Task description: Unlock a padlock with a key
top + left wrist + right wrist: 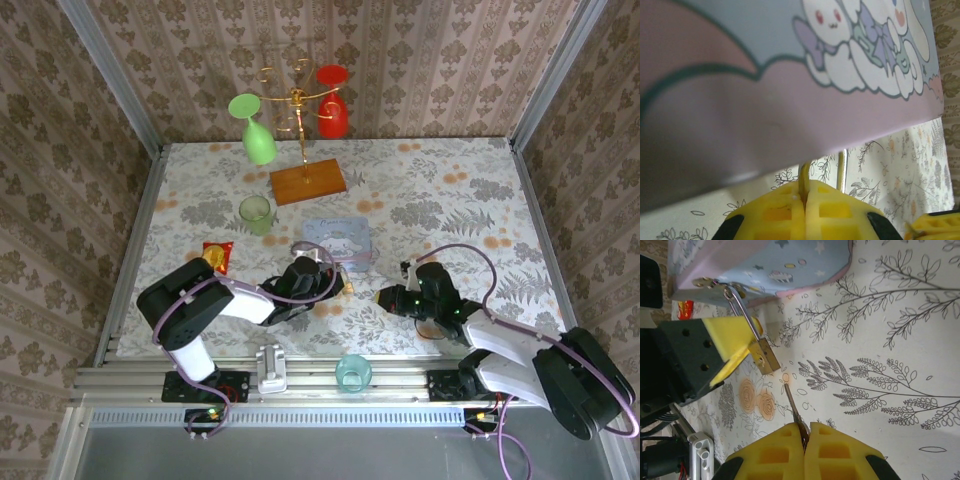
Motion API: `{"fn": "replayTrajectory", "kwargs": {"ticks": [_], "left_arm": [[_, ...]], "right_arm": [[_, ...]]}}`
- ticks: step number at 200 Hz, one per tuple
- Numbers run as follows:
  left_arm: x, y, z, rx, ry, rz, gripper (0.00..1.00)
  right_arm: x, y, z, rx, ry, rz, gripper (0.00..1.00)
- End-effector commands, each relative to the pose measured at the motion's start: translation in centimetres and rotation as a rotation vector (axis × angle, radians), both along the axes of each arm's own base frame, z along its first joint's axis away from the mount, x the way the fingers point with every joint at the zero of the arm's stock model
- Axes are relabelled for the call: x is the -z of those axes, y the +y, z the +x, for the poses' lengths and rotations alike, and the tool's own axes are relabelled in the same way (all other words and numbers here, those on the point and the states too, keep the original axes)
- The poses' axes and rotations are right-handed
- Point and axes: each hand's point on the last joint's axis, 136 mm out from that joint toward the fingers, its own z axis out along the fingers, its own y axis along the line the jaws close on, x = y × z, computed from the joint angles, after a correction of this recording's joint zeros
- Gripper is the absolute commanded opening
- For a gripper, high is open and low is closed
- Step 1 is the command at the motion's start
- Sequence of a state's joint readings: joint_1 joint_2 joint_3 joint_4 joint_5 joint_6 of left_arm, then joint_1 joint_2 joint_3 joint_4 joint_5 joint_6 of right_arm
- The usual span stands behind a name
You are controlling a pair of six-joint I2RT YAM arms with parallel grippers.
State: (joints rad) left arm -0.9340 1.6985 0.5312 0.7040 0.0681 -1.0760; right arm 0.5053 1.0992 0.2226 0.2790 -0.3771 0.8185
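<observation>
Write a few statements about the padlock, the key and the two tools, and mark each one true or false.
1. The right tool pinches the key. True.
2. The key is already inside the padlock. False: its tip is short of the brass body and does not touch it.
3. The left tool is shut on the shackle. True.
4. The padlock lies free, attached to nothing. False: its shackle passes through the latch of the pale blue tin.

My right gripper's [806, 429] yellow fingers are pressed together at the bottom edge, pinching the key [792, 402]. Its thin blade points up and left, tip just short of the padlock [765, 356], held between my left gripper's [741, 347] yellow pads, shackle reaching the pale blue tin [790, 265], over floral cloth [890, 340]
</observation>
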Motion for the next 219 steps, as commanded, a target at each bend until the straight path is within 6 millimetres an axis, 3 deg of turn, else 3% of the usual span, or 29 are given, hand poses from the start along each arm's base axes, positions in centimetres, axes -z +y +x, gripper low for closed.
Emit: {"fn": "replayTrajectory", "kwargs": {"ticks": [1, 68, 124, 219], "left_arm": [[-4.3, -1.1, 1.3, -0.044, -0.011, -0.165, 0.00], [-3.2, -1.3, 1.6, -0.108, 0.066, -0.283, 0.00], [-2.3, -0.8, 1.4, -0.129, 0.065, -0.262, 0.00], [-2.3, -0.9, 1.3, -0.126, 0.061, -0.262, 0.00]], "right_arm": [[-1.0, 1.5, 0.6, -0.024, -0.027, 0.049, 0.00], [-0.5, 3.6, 0.7, -0.054, -0.074, 0.116, 0.00], [0.8, 3.4, 0.7, -0.047, -0.025, 0.103, 0.00], [0.5, 3.9, 1.5, -0.022, 0.011, 0.254, 0.00]]}}
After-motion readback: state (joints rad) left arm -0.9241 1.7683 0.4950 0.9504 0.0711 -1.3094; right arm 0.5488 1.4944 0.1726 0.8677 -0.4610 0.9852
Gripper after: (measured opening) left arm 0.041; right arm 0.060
